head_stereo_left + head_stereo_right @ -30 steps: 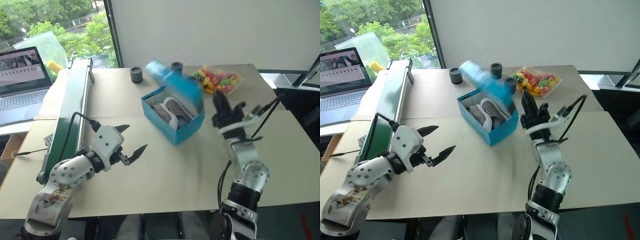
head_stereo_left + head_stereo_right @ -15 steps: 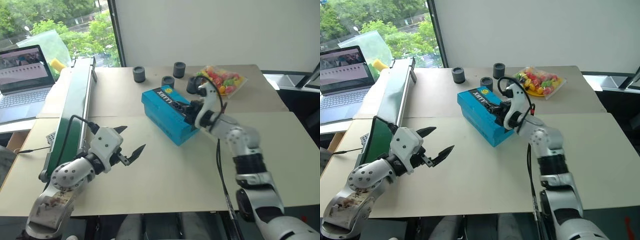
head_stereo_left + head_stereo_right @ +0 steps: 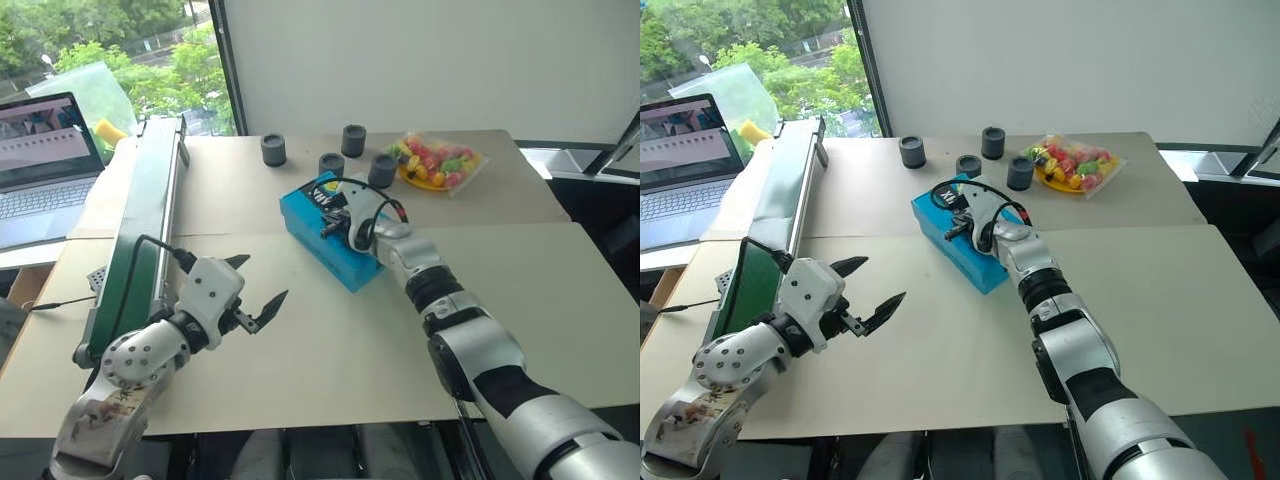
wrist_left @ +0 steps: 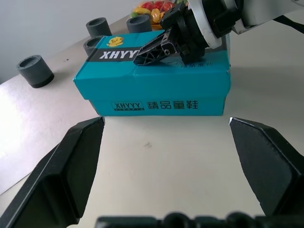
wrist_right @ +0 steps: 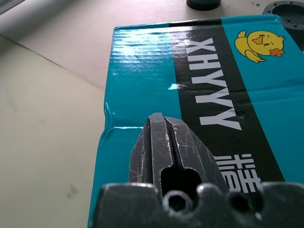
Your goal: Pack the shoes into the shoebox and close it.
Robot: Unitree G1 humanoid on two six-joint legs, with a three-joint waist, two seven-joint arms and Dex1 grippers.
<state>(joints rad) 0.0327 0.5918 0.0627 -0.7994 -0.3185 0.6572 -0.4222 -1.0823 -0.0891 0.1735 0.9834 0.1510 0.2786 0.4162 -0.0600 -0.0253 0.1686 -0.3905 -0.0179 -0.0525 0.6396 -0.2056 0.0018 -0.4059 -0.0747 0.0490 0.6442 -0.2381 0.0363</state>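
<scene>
The shoebox (image 3: 335, 230) lies shut near the middle of the tabletop (image 3: 300, 360), set askew, its lid flat. My right hand (image 4: 142, 56) rests on the lid with both fingers pressed together, tips near the box's left edge — nothing pinched between them. My left hand (image 3: 258, 295) hangs spread wide over bare tabletop nearer me, well apart from the box, with open room between. Behind the box stand four dark cylinders (image 3: 331, 163) and a bag of sweets (image 3: 437, 160).
</scene>
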